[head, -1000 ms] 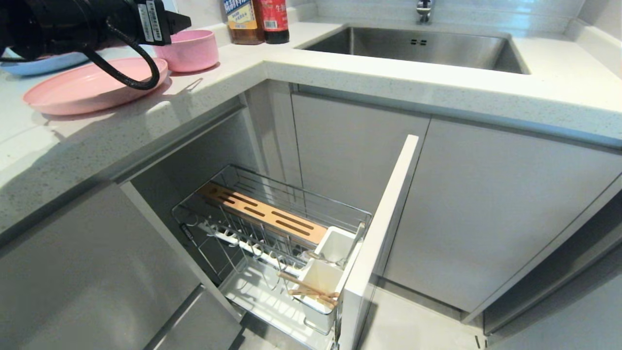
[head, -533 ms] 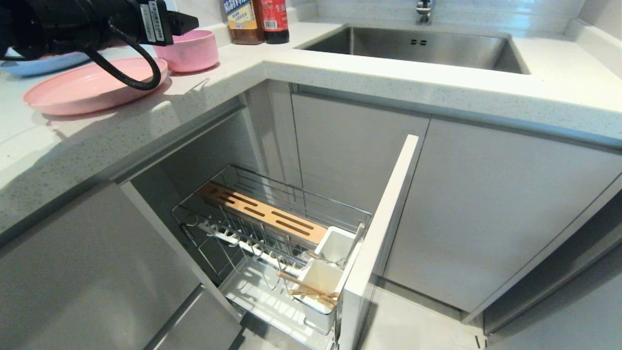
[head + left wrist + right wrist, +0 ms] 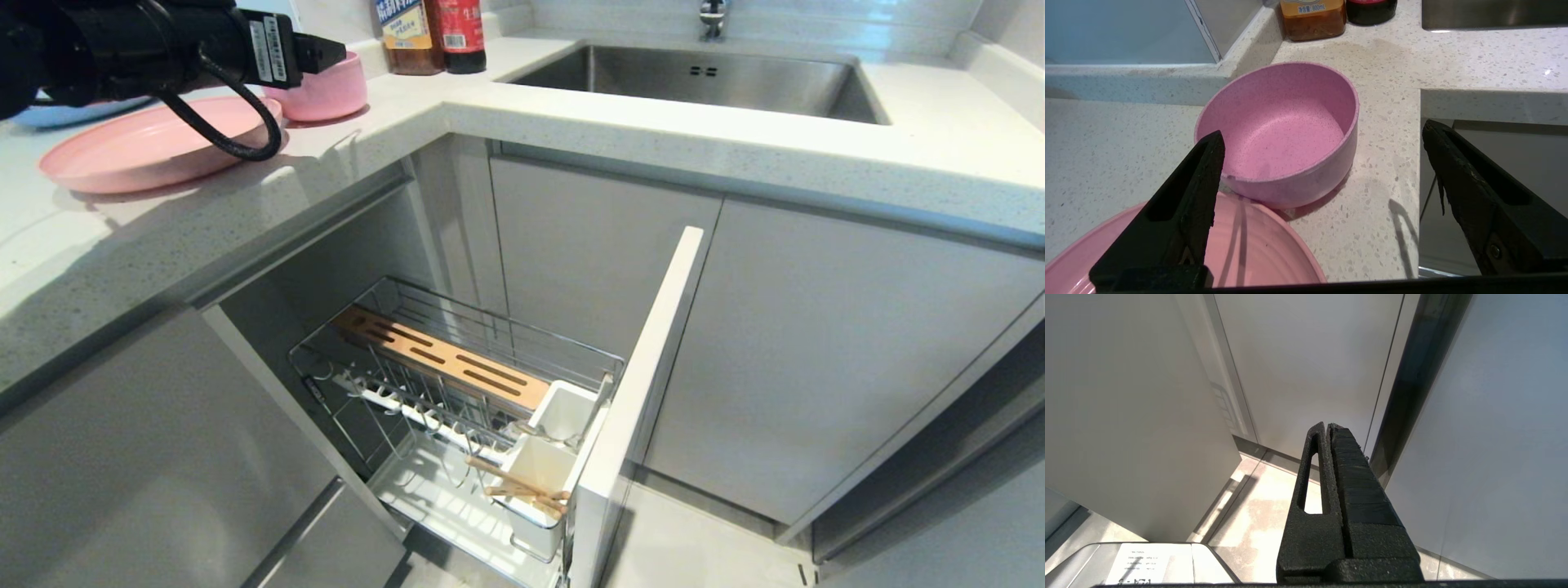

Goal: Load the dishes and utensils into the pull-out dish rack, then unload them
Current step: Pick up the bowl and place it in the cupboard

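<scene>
The dishes stand on the counter at the far left: a small pink bowl (image 3: 331,82) (image 3: 1278,130) and, touching its near side, a wide pink plate (image 3: 139,147) (image 3: 1249,253). My left gripper (image 3: 326,51) (image 3: 1322,128) hovers over the plate's edge, just short of the bowl, open wide and holding nothing. Below, the pull-out dish rack (image 3: 457,367) is drawn out. Wooden chopsticks (image 3: 522,487) lie across its white utensil cup (image 3: 539,465). The right gripper (image 3: 1327,425) is shut and empty, parked low beside cabinet fronts.
Two sauce bottles (image 3: 431,33) (image 3: 1312,18) stand behind the bowl. A steel sink (image 3: 694,77) is set in the counter at the back. A blue plate (image 3: 57,112) lies behind the pink one. The rack's front panel (image 3: 645,384) juts out into the floor space.
My left arm has slid to the right over the pink plate, closer to the bowl. The rack, the dishes and the chopsticks have not moved.
</scene>
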